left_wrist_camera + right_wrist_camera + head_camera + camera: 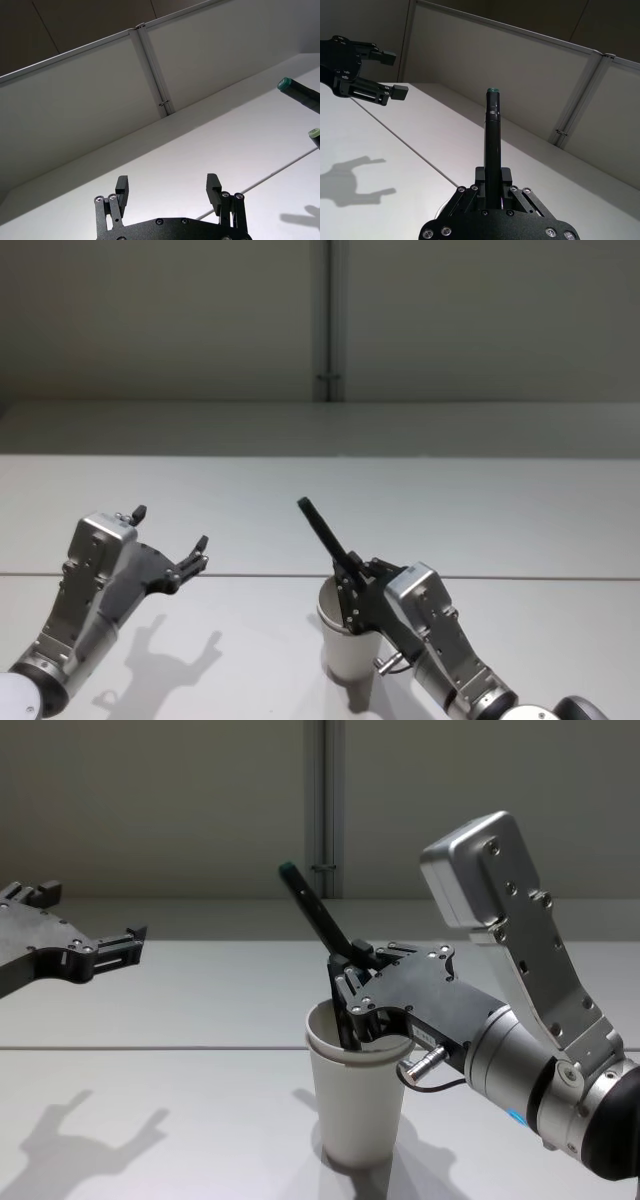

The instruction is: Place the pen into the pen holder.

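Right gripper [352, 982] clamped on black pen [318, 918], just above rim of pen holder [356, 1105]. Pen tilted, lower end inside cup mouth, cap end up beyond fingers. Left gripper [172, 538] spread wide, holding nothing, well apart to side above table [480, 510].

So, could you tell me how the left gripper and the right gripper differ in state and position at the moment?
The left gripper is open and holds nothing; the right gripper is shut on the pen. The left gripper hangs above bare table, off to the side, while the right gripper sits at the rim of the pen holder, the pen's lower end dipping inside. Both are dark two-finger grippers raised off the table.
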`<action>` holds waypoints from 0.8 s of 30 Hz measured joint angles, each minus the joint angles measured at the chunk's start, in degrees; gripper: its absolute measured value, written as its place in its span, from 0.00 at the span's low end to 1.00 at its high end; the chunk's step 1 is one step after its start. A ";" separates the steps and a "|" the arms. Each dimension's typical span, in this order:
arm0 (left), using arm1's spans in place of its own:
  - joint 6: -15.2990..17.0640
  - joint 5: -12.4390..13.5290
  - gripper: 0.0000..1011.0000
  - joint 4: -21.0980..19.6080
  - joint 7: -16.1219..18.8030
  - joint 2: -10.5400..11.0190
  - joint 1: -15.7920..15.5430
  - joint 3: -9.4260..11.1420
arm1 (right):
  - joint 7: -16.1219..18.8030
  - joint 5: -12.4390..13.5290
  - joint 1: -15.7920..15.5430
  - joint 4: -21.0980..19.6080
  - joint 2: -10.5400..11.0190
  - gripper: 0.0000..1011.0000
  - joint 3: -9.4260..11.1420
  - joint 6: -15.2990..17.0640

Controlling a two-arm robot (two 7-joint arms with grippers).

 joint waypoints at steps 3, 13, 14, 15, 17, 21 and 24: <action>0.00 0.00 0.99 0.00 0.00 0.00 0.00 0.00 | -0.12 -0.08 0.24 0.35 -0.24 0.18 -0.01 -0.08; 0.00 0.00 0.99 0.00 0.00 0.00 0.00 0.00 | -0.36 -0.34 0.98 1.30 -0.82 0.18 -0.13 -0.07; 0.00 0.00 0.99 0.00 0.00 0.00 0.00 0.00 | -0.39 -0.39 1.02 1.38 -0.85 0.18 -0.14 -0.05; 0.00 0.00 0.99 0.00 0.00 0.00 0.00 0.00 | -0.42 -0.44 1.08 1.48 -0.89 0.18 -0.16 -0.03; 0.00 0.00 0.99 0.00 0.00 0.00 0.00 0.00 | -0.52 -0.60 1.28 1.80 -1.01 0.18 -0.24 0.00; 0.00 0.00 0.99 0.00 0.00 0.00 0.00 0.00 | -0.65 -0.86 1.64 2.37 -1.25 0.18 -0.41 -0.01; 0.00 0.00 0.99 0.00 0.00 0.00 0.00 0.00 | -0.68 -0.93 1.71 2.50 -1.30 0.18 -0.52 -0.02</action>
